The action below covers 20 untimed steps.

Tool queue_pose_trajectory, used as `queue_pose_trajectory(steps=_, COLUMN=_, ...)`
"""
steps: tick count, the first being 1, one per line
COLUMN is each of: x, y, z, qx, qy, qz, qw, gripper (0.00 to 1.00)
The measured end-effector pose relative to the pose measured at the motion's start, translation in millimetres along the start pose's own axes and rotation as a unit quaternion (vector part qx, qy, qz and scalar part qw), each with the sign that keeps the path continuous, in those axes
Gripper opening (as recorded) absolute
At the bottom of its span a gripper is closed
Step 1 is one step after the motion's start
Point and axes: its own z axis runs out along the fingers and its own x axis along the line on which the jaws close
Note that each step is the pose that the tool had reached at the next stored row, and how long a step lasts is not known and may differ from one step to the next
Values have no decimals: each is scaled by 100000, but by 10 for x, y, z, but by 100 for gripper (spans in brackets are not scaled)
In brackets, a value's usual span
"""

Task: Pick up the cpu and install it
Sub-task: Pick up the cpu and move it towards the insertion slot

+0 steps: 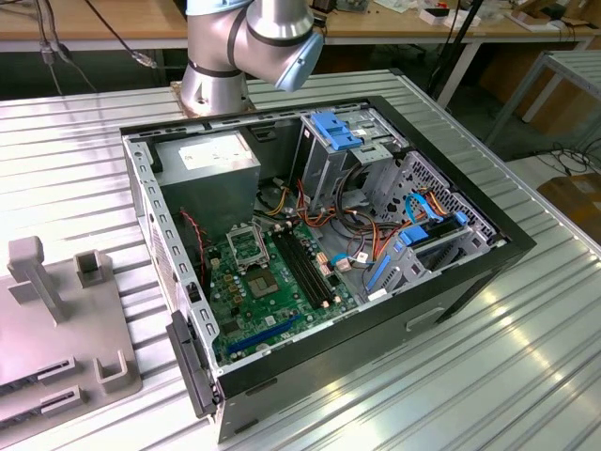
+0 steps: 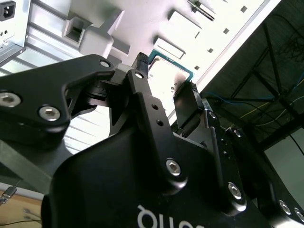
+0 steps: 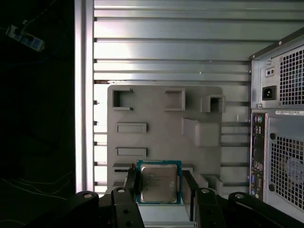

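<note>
**Grip.** Your gripper [image 3: 159,179] is holding the cpu [image 3: 159,183]. In both wrist views the fingers [image 3: 130,187] are clamping two opposite edges, narrowed to the chip's own width, and the silver top is facing the wrist. Judgement: you are gripping by the edges so that nothing is pressing on the lid or the contact face. You are also carrying it flat, so it can meet a socket squarely.

**Position.** The chip is looking large against the grey parts tray [image 3: 161,104] beyond it. I am therefore reading it as hanging well clear above the tray, not lying in a recess. The tray is sitting on the slatted metal surface [image 3: 171,47], near the computer case [image 3: 280,156], which is turning its vented panel toward it.

**Target.** In the exterior view the case is lying open side up, with the motherboard [image 1: 272,301] facing upward. The socket [image 1: 246,246] is sitting just beside the power-supply box [image 1: 208,164]. Judgement: this is giving you a straight path down into it.

**Hidden or unclear.**
- The finger bodies are covering the pad contact.
- The chip's underside is facing away.
- The gripper body is cutting off the chip's nearest edge.
- You cannot make out an orientation mark.
- You cannot tell whether the socket's hinged plate is up.
- The arm [image 1: 249,42] is running out past the top edge of the exterior view.
- That view's left edge is cropping the tray.
</note>
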Motion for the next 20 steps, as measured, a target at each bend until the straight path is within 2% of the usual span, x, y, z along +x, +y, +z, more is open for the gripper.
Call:
queue_pose_trajectory(steps=15, x=-159, y=-1, z=-3, qx=0, qy=-2, qz=-4, qw=100000, gripper=47)
queue_pose_trajectory(steps=20, x=-187, y=-1, z=-2, qx=-3, qy=-5, qz=2, qw=100000, gripper=47)
